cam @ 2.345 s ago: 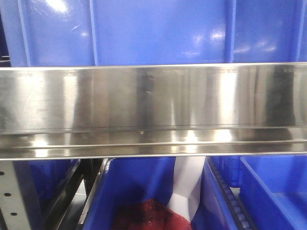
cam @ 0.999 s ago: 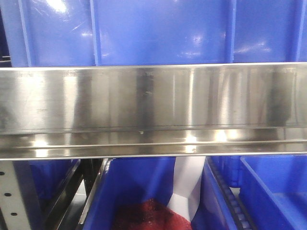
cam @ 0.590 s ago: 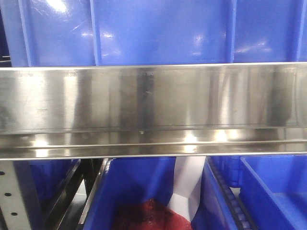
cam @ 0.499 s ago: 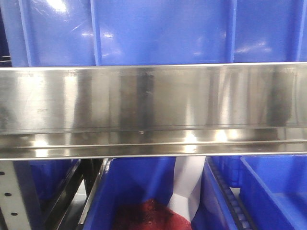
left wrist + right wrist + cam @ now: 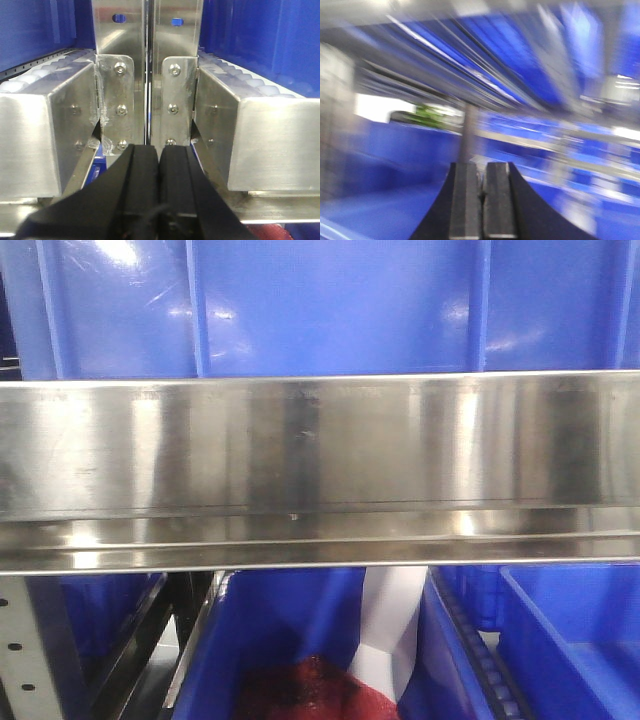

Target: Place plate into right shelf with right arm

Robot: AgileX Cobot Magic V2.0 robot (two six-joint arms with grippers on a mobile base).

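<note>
The white plate is out of view in all three views. My left gripper (image 5: pixel 159 152) is shut with nothing between its black fingers, and it faces a bolted steel upright (image 5: pixel 147 75) of the shelf rack. My right gripper (image 5: pixel 482 172) is shut and empty. Its view is blurred by motion and shows blue bins and steel rails streaked behind it. Neither gripper shows in the front view.
A wide steel shelf rail (image 5: pixel 320 470) crosses the front view, with a blue bin (image 5: pixel 320 305) above it. Below are a blue bin holding something dark red (image 5: pixel 310 695) and another blue bin (image 5: pixel 570 640) at right. Roller tracks (image 5: pixel 250 82) flank the upright.
The front view holds still; only the reflections on the steel rail shift. The blur in the right wrist view shows that arm in motion.
</note>
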